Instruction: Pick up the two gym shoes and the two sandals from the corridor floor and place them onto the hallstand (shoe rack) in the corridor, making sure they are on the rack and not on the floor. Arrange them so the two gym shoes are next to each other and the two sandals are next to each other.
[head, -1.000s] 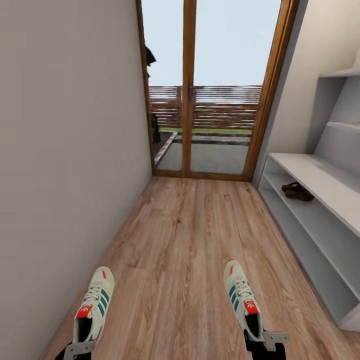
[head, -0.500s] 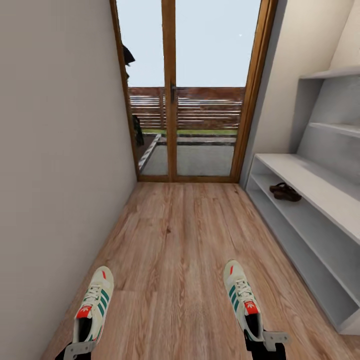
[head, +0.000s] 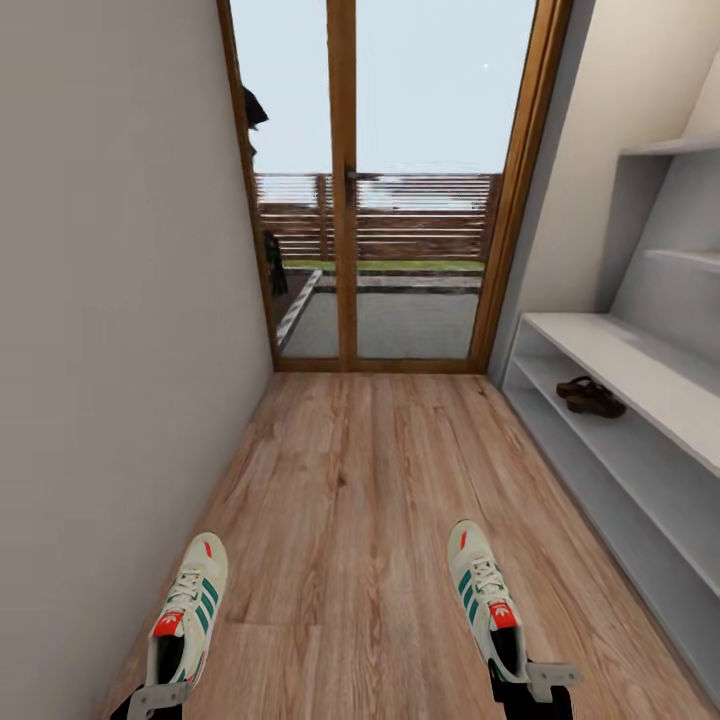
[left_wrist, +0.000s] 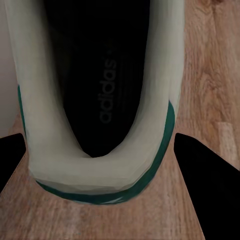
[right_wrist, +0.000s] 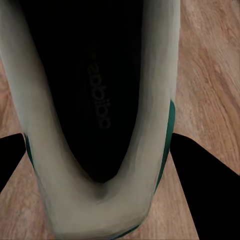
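**Both sneakers in hand, rack off to the right**

The left gripper (head: 152, 700) holds one sneaker (head: 188, 612) by its heel, and the right gripper (head: 530, 688) holds the other sneaker (head: 486, 597) the same way. Both shoes point straight ahead down the corridor, toes toward the glass door (head: 390, 200), carried above the floor (head: 370, 480) and well apart from each other. In the left wrist view the heel collar (left_wrist: 100, 170) sits between the dark fingers (left_wrist: 205, 180), and the right wrist view shows the same, the heel (right_wrist: 100, 200) clamped between that gripper's fingers (right_wrist: 200, 175). So each gripper is closed on a shoe, not empty.

The rack (head: 640, 370) runs along the right wall, its long axis parallel to the corridor and so parallel to the shoes as they are now held. One sandal (head: 592, 396), possibly a pair seen as one dark shape, already lies on the lower shelf toward the far end; I cannot tell whether it is one or two.

The relation that matters: the rack lies to the right of both grippers and somewhat ahead, and the right arm is the nearer one. My judgement is that the robot must turn or sidle right so the toes face the shelf, then set the right-hand sneaker down before the left one comes in beside it. The risk is the left shoe landing too far from its mate
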